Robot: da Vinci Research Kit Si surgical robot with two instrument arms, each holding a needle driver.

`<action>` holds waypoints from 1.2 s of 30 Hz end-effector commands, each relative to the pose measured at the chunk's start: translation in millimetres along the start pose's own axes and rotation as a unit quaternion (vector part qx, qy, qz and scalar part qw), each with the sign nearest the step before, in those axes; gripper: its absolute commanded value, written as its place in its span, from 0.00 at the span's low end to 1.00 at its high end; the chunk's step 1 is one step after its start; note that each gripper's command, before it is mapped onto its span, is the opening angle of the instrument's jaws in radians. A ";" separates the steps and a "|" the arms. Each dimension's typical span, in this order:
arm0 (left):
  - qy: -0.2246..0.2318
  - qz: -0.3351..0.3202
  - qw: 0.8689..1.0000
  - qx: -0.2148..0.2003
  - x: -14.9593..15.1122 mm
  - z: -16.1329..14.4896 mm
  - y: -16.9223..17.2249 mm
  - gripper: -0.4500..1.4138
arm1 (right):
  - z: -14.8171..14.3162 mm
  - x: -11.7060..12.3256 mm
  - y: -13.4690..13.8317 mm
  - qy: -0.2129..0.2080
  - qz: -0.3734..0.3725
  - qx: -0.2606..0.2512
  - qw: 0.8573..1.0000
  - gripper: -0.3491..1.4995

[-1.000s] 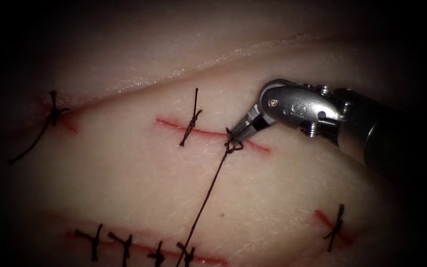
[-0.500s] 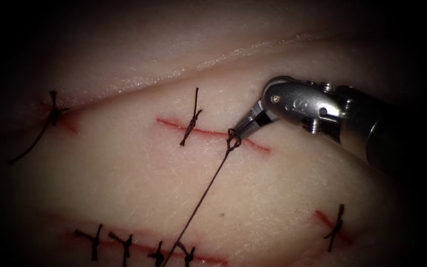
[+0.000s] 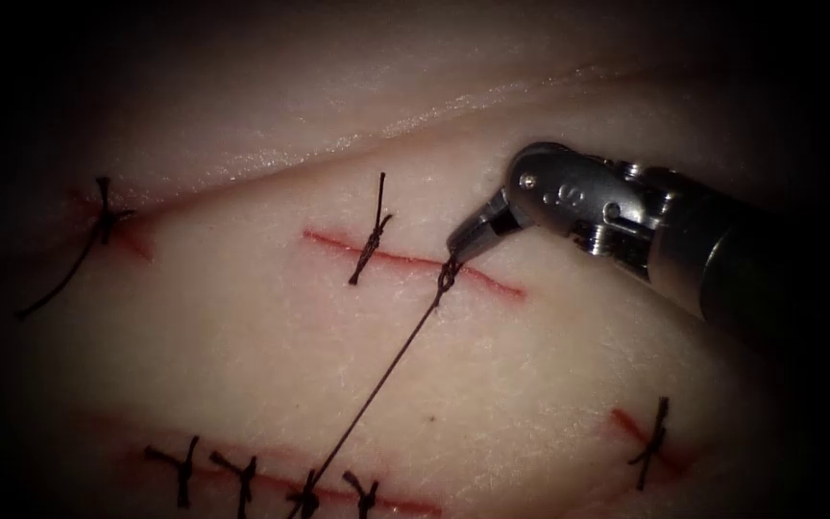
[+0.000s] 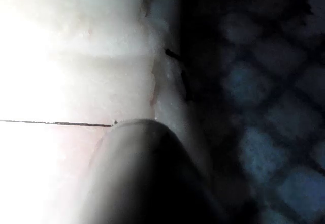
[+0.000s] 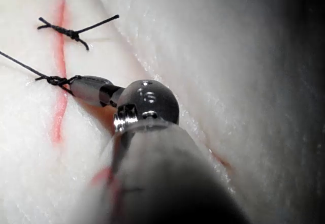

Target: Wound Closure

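My right tool (image 3: pixel 458 248) reaches in from the right, its jaws shut on the thread right at a small knot (image 3: pixel 447 276). The knot sits on the middle cut (image 3: pixel 405 257), toward the cut's right end. From the knot a taut thread (image 3: pixel 377 384) runs down and left to the lower edge of the picture. In the right wrist view the shut jaws (image 5: pixel 76 85) pinch the short end beside the knot (image 5: pixel 55 80). The left tool's shaft (image 4: pixel 147 173) shows in the left wrist view, with the taut thread (image 4: pixel 56 123) ending at it.
A tied stitch (image 3: pixel 372 235) crosses the same cut to the left of the knot. Other closed cuts with knots lie at the far left (image 3: pixel 103 219), along the bottom (image 3: pixel 242 476) and at the lower right (image 3: pixel 653 432). A fold of tissue (image 3: pixel 338 144) rises behind.
The loose loop at the knot has drawn down small and tight. The long thread's lower end has swung to the left, and my right tool has shifted slightly up.
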 end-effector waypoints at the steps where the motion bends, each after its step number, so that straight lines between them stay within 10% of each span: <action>1: -0.004 0.000 1.000 -0.003 -0.3 1.3 0.3 0.00 | 0.8 0.4 0.6 0.005 0.020 0.000 1.000 0.00; 7: -0.012 -0.001 1.000 -0.014 -0.5 1.8 0.5 0.00 | 0.2 -0.3 0.3 0.073 0.145 -0.042 0.986 0.00; 12: -0.022 -0.003 0.999 -0.025 -1.0 1.9 1.1 0.00 | 0.5 -1.6 -0.1 0.172 0.282 -0.100 0.939 0.00; 36: -0.024 0.000 1.000 -0.018 -0.8 1.8 1.7 0.00 | -1.4 -7.9 1.3 0.235 0.359 -0.178 0.885 0.00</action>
